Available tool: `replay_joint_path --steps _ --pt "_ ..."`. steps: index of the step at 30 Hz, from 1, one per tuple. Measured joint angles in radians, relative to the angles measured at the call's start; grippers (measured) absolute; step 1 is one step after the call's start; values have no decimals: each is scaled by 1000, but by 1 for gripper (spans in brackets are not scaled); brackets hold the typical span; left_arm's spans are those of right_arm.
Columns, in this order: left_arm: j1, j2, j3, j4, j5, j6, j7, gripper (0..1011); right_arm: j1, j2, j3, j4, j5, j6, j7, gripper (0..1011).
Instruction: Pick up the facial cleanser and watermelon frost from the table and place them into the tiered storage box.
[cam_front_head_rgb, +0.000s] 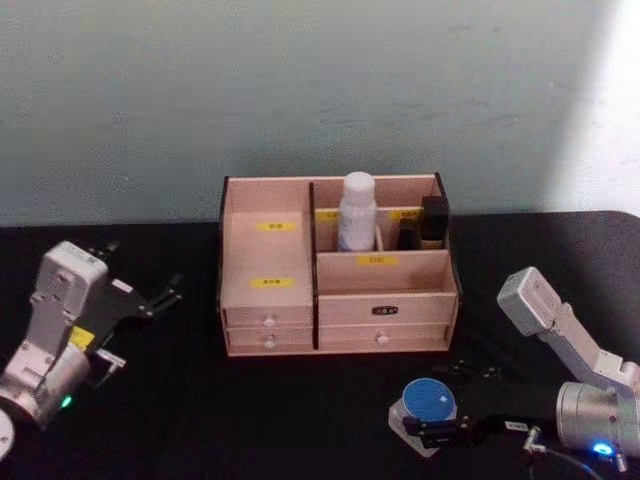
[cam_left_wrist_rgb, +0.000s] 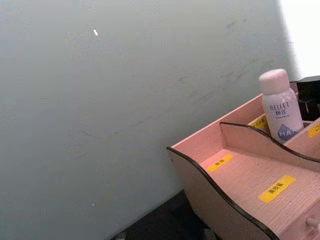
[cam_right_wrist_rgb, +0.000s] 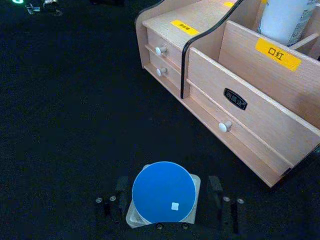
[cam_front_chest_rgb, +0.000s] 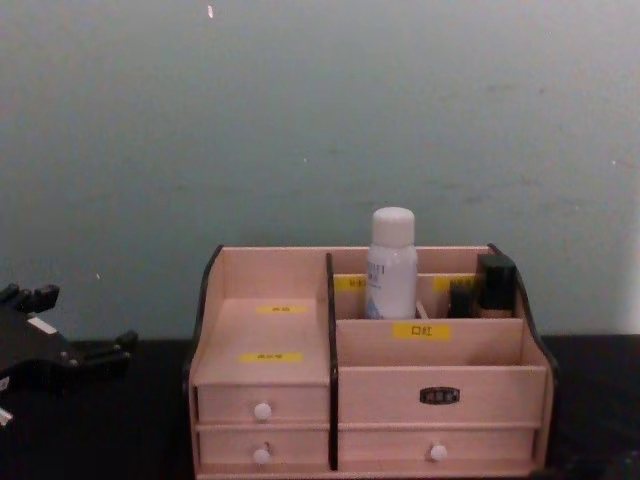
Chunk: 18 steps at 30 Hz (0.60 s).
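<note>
The facial cleanser, a tall white bottle, stands upright in a back compartment of the tiered storage box; it also appears in the chest view and left wrist view. The watermelon frost, a squat jar with a blue lid, sits on the black table in front of the box's right end. My right gripper is open, with one finger on each side of the jar; its fingers stand close beside the jar's base. My left gripper hovers open, left of the box.
Small dark containers occupy the box's back right compartment next to the bottle. The box's left stepped compartment holds nothing. A pale wall rises right behind the box. The black tabletop is bare in front of the left drawers.
</note>
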Motion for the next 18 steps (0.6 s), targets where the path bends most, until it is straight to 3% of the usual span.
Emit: replay_joint_path --steps 12,18 --pt "0 0 0 0 0 0 0 1001 0 0 0 -1 -2 0 -1 1000" --pt "0 0 0 0 0 0 0 1001 0 0 0 -1 -1 0 -1 866"
